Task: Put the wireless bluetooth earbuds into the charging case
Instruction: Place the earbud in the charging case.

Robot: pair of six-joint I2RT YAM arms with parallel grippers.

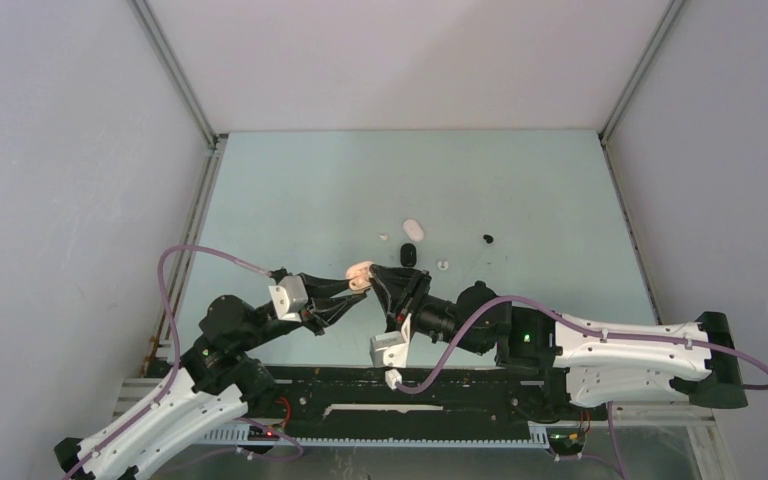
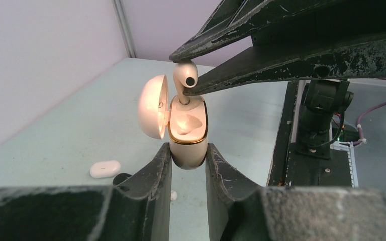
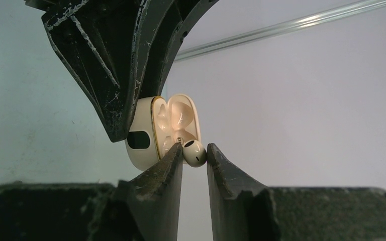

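The earbud [image 3: 195,152] doesn't show from above, but the case [image 1: 359,272] is mostly in view there. I can't name the black speck [image 1: 488,239] or white speck [image 1: 443,265] on the table [image 1: 290,200], too small. Left wrist: dark thing [image 2: 122,177] half behind my finger, case base showing between my fingers.

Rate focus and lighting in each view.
Top external: even, soft light, but the loose buds are too small to resolve. Left wrist: beige case sharp, its open shell glowing warm; left pincer blurred at its base. Right wrist: beige earbud crisp, right pincer dark.
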